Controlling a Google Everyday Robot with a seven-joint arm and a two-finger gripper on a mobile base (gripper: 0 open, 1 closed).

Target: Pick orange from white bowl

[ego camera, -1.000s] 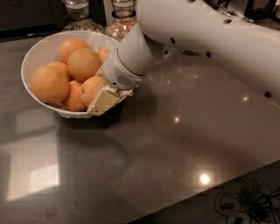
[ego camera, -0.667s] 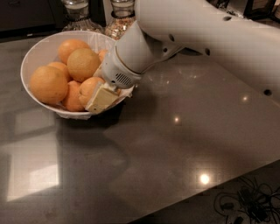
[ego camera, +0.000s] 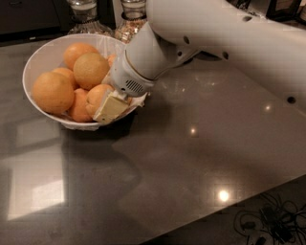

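The white bowl (ego camera: 43,57) stands at the back left of the dark table and holds several oranges. The largest oranges sit at the left (ego camera: 52,92) and the top middle (ego camera: 91,70). My gripper (ego camera: 111,107) reaches down into the bowl's right side from the white arm (ego camera: 201,33). Its cream tip lies against an orange (ego camera: 98,94) at the bowl's near right, next to the rim. The arm's wrist hides the bowl's right rim and whatever lies behind it.
Two glass jars stand behind the bowl, one at the left (ego camera: 85,12) and one holding grains (ego camera: 131,16). The dark glossy table (ego camera: 181,158) stretches to the right and front. Cables lie on the floor at the bottom right (ego camera: 267,222).
My gripper has closed, almost in place, at the bowl's right side. The oranges and the bowl have barely moved.
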